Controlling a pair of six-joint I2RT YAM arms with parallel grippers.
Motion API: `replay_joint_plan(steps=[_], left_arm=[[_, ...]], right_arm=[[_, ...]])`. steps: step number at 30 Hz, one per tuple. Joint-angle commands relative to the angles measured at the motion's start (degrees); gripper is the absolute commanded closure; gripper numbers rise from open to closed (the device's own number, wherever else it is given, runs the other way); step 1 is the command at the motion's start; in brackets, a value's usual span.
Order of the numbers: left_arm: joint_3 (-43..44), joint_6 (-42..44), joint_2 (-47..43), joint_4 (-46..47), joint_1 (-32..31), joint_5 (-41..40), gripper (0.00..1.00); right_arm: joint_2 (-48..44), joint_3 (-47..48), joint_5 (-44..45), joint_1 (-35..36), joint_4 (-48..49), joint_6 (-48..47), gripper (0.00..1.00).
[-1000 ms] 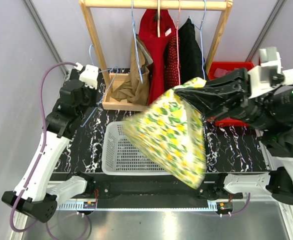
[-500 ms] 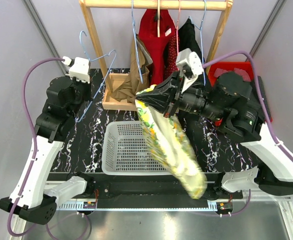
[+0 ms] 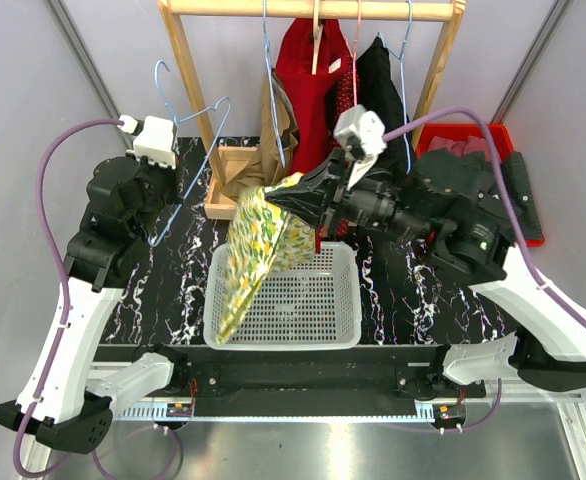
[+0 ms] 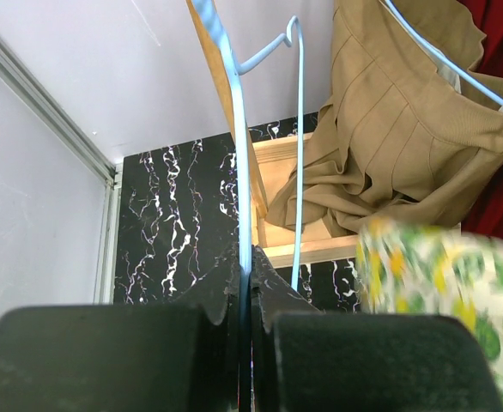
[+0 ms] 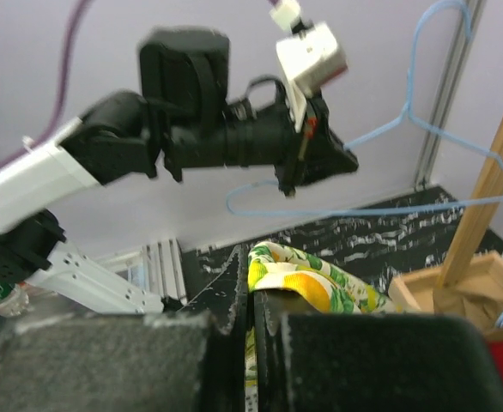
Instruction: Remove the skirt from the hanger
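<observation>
Left tool (image 4: 245, 266): clamped tight on blue hanger (image 4: 237, 129) wire
Right tool (image 5: 250, 276): pinched closed on skirt (image 3: 253, 250) edge
Skirt: hangs over basket (image 3: 283, 343)

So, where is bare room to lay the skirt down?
The basket is bare on its right half, beside the skirt. The table strip left of the basket is free too. Crowded: the full rack behind, and the red bin.

No readable text — none anywhere
</observation>
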Motion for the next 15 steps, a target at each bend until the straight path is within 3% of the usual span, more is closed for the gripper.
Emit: replay_joint_plan(steps=[1,10,15], left_arm=[[0.29,0.29,-1.18,2.69,0.21,0.65,1.0],[0.81,0.11,-1.19,2.6,0.21,0.82,1.0],[3.7,0.55,1.35,2.25,-0.05,0.04,1.0]], right_arm=[[-0.78,-4.22,5.39,0.27,3.97,-0.13,1.0],[2.46,-22.03,17.7,0.27,6.69,-2.59,1.0],[3.7,-32.77,21.57,0.28,14.85,-3.56,1.0]])
